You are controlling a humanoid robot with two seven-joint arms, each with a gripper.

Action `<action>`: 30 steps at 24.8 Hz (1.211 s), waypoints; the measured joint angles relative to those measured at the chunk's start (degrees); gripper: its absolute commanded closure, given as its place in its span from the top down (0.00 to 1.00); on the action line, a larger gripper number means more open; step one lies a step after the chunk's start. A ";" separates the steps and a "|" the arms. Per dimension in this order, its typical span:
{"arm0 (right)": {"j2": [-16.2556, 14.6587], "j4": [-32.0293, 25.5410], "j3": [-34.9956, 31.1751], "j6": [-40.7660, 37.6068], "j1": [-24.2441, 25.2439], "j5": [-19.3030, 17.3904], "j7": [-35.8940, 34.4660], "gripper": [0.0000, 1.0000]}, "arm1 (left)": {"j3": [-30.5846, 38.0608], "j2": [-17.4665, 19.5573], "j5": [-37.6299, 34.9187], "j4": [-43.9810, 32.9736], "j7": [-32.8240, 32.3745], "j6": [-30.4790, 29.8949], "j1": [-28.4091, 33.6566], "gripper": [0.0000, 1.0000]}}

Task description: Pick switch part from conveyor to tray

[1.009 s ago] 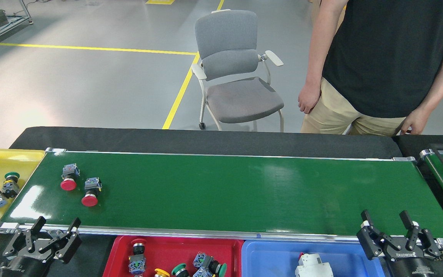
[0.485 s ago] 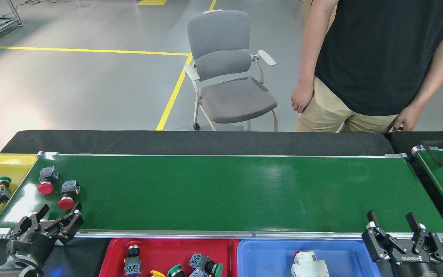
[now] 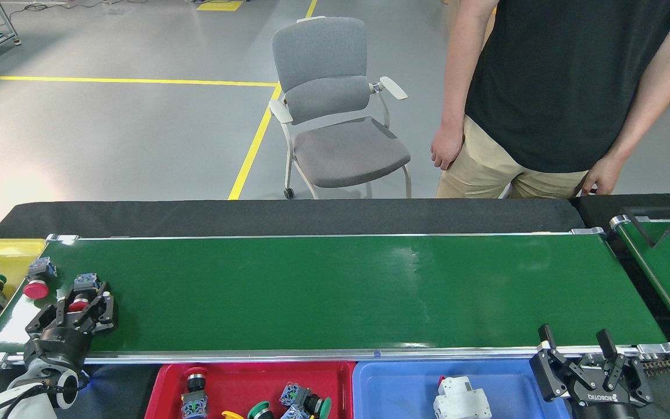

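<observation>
Two switch parts with red caps lie at the left end of the green conveyor (image 3: 335, 291). One switch part (image 3: 36, 280) sits near the belt's left edge. The other switch part (image 3: 85, 283) lies between the fingers of my left gripper (image 3: 83, 302), which is nearly shut around it, its red cap partly hidden. My right gripper (image 3: 574, 340) is open with nothing in it at the belt's near right rail. A red tray (image 3: 236, 372) below the belt's front rail holds several switch parts.
A yellow tray (image 3: 3, 250) with several switch parts stands past the belt's left end. A blue tray (image 3: 393, 384) holds a white part (image 3: 460, 398). A second green belt (image 3: 669, 262) is at right. A person (image 3: 550, 87) stands behind the table, beside a grey chair (image 3: 335, 110).
My left gripper has moved up from the front rail onto the belt, over the nearer red-capped switch part. Both parts have drifted left. The right gripper sits a little lower in view.
</observation>
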 measured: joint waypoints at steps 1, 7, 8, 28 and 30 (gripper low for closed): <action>0.02 -0.58 -0.69 0.00 0.97 0.02 0.02 0.99 | 0.01 -0.06 0.06 -1.66 0.58 -1.49 1.20 0.03; 0.02 -1.58 -2.39 0.20 3.99 0.10 0.06 0.99 | 1.35 -0.25 2.79 -26.66 1.52 -11.85 18.92 0.08; 0.02 -1.60 -2.47 0.20 3.99 0.10 0.06 0.99 | 1.34 -0.29 3.07 -31.57 1.53 -14.06 22.57 0.11; 0.03 -1.60 -4.32 -0.42 4.00 0.10 0.20 1.00 | 16.38 -9.79 3.35 -49.50 -1.81 -24.42 39.05 1.00; 0.03 -1.60 -4.33 -0.42 4.01 0.10 0.19 1.00 | 21.05 -9.47 3.35 -42.57 -1.82 -23.36 36.29 1.00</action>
